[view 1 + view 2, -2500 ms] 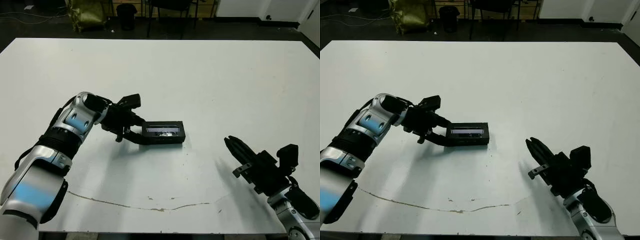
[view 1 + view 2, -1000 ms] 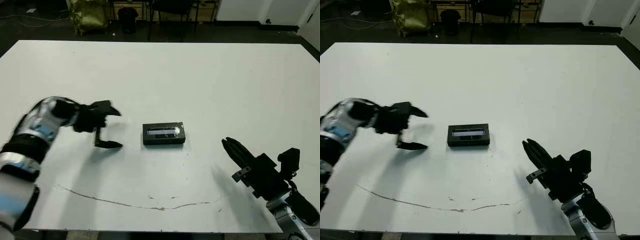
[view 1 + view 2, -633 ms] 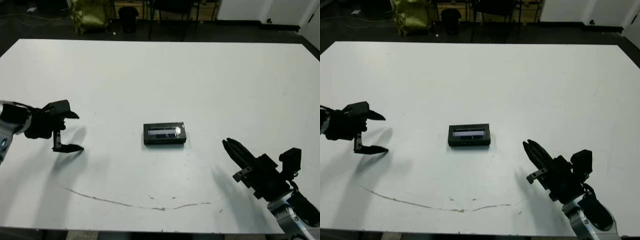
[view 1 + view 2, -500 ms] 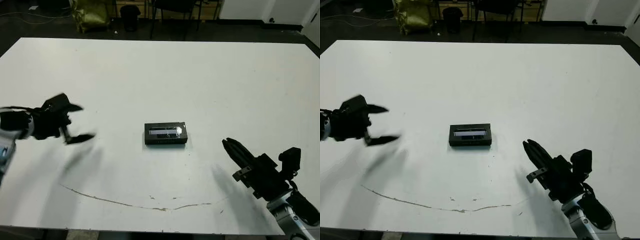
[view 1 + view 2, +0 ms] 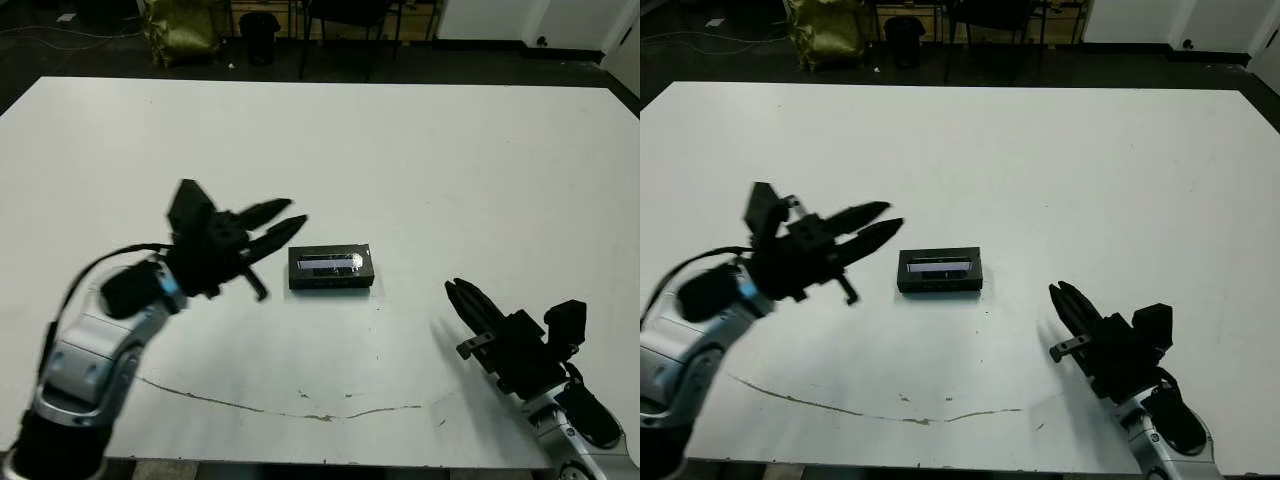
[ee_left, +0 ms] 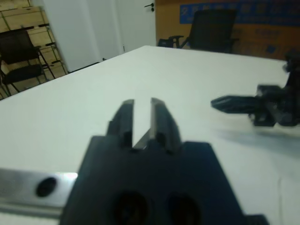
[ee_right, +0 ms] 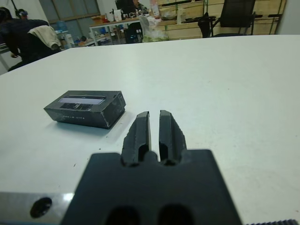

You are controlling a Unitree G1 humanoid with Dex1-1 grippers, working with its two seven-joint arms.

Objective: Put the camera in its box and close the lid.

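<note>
The lid (image 5: pixel 331 263), black with a pale glossy stripe, lies flat on top of the box (image 7: pixel 86 108) in the middle of the table, so the box is shut. Neither the camera nor the box's white lining shows. My left gripper (image 5: pixel 296 211) hangs above the table just left of the box, fingers pointing at it with only a narrow gap and nothing between them. My right gripper (image 5: pixel 455 287) rests low at the front right, well clear of the box, its fingers (image 7: pixel 140 131) together and holding nothing. The left wrist view catches the right gripper (image 6: pixel 234 103) across the table.
A thin brown crack line (image 5: pixel 300 412) runs along the table's near edge. Chairs and a yellow-green bag (image 5: pixel 180 25) stand beyond the far edge. A person (image 7: pixel 18 33) stands far behind the table in the right wrist view.
My left arm let go of the box, swung far out to the left with its fingers wide, then came back beside the box with fingers drawn close. Box and right gripper stayed put.
</note>
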